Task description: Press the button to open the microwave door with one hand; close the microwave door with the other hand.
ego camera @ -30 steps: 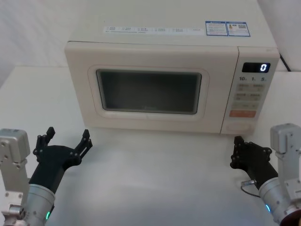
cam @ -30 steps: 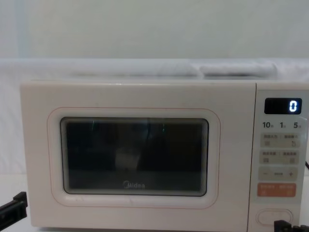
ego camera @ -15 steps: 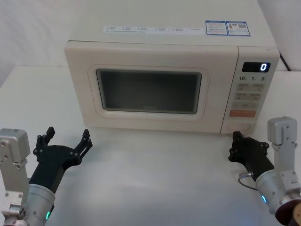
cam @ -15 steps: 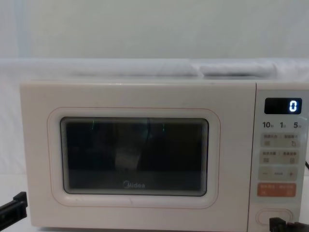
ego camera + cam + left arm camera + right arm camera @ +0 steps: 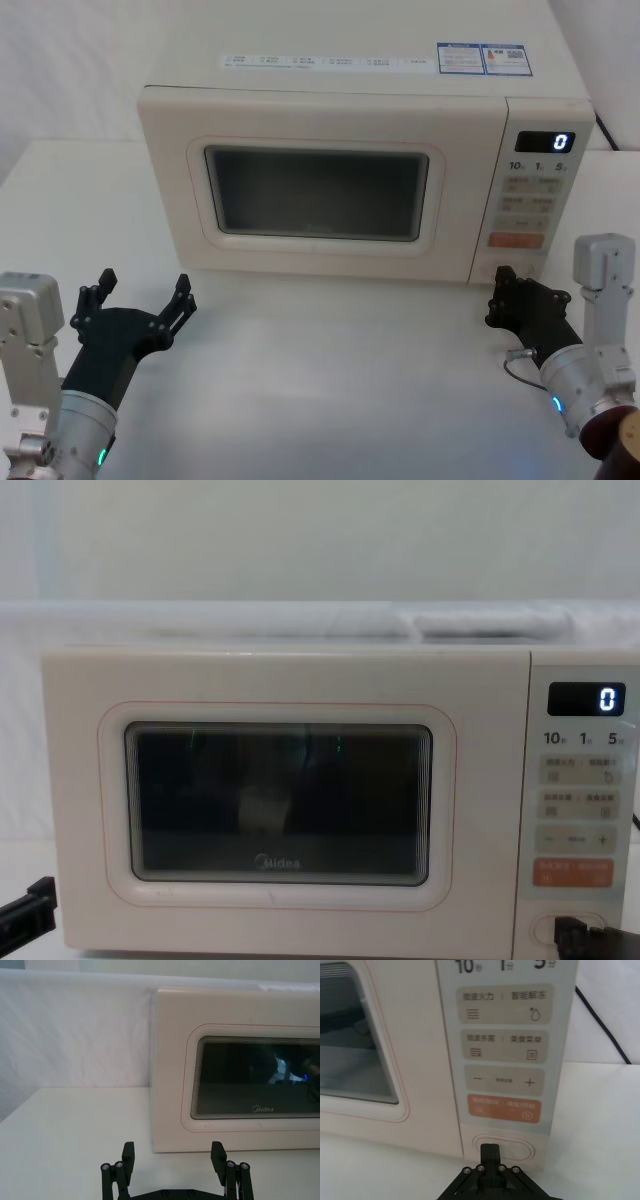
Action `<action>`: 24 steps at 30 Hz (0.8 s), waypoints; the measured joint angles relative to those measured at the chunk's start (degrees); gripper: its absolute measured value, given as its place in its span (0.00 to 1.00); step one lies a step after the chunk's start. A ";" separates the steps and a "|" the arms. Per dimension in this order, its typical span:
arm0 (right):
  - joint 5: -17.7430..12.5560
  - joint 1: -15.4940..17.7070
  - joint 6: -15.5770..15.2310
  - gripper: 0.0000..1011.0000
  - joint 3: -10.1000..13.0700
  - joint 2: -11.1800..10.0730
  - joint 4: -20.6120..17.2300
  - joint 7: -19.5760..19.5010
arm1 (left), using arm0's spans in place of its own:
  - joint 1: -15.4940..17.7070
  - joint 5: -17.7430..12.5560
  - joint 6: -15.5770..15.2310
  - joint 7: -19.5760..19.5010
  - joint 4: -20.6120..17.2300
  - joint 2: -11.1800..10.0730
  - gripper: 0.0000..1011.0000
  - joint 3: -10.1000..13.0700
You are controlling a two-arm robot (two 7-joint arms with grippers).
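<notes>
The door is shut; nothing is done yet. The right gripper, jaws closed, meets the button low on the panel. The left gripper waits wide.

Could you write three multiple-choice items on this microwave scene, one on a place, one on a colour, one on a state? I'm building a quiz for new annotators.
1. Where is the right gripper?
A. at the button
B. on top of the microwave
C. by the window

2. What colour is the wide key above the button?
A. green
B. orange
C. black

3. How is the microwave door?
A. wide open
B. removed
C. shut

Answers:
1 A, its closed tip sits right at the pill-shaped button.
2 B, the orange key lies just above it.
3 C, the door lies flush with the front, while the open left gripper waits above the table.
</notes>
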State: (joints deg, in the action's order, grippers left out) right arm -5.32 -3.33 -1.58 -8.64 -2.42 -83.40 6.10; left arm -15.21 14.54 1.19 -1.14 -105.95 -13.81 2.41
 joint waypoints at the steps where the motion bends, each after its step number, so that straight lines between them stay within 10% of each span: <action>1: -0.13 -0.12 0.01 0.00 0.09 0.07 0.15 0.00 | 0.00 0.00 0.00 0.00 0.00 0.00 0.99 0.00; 24: -0.86 -2.38 0.30 0.00 1.13 0.56 3.69 -0.63 | 0.00 0.00 0.00 0.00 0.00 0.00 0.99 0.00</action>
State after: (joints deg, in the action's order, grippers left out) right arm -6.18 -5.71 -1.27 -7.51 -1.86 -79.71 5.47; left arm -15.21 14.54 1.19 -1.14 -105.95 -13.81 2.42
